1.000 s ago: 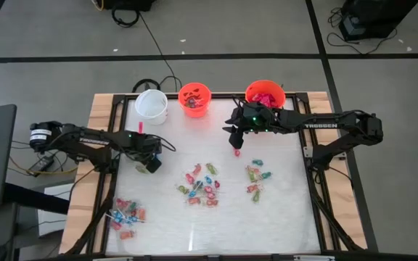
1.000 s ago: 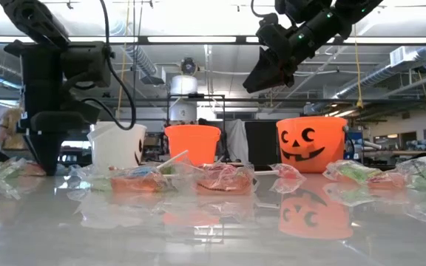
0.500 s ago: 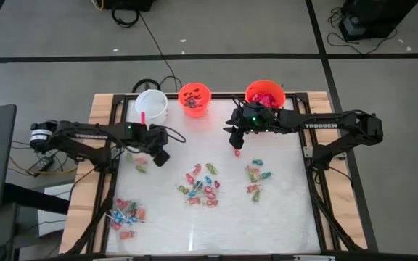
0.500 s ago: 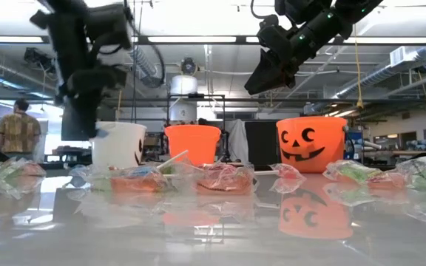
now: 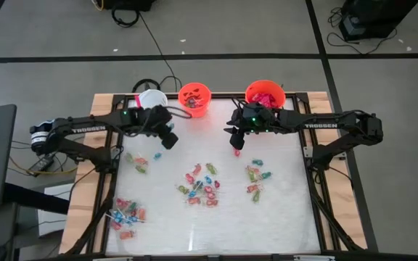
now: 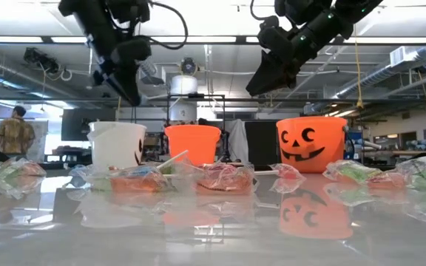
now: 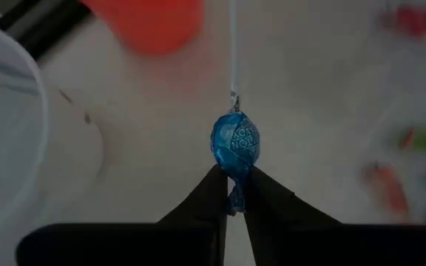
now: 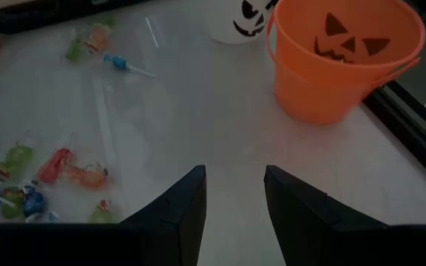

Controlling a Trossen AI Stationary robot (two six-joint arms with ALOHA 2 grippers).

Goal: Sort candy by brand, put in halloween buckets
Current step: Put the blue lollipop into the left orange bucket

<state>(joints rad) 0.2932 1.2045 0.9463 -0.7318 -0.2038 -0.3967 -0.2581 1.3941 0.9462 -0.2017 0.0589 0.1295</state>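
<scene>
My left gripper hangs above the table beside the white bucket, shut on a blue wrapped lollipop. Its white stick points away from the fingers. The small orange bucket and the larger orange bucket stand along the far edge. My right gripper is open, held in the air over a red candy near the larger bucket. Loose candy lies in piles at the centre, right and near left. My left gripper pinches the lollipop between its two fingertips, at the twisted wrapper end of the blue head, opposite the stick. The fingers slant down. The lollipop is lifted clear of the table and sticks out beyond the fingertips, stick foremost.
A few candies lie under the left arm. In the right wrist view a lollipop and wrapped sweets lie on the white tabletop. Black frame rails border the table's sides.
My left gripper has risen from the table with the blue lollipop and moved toward the far edge, up beside the white bucket, tipping less steeply as it went. The lollipop is now lifted clear.
</scene>
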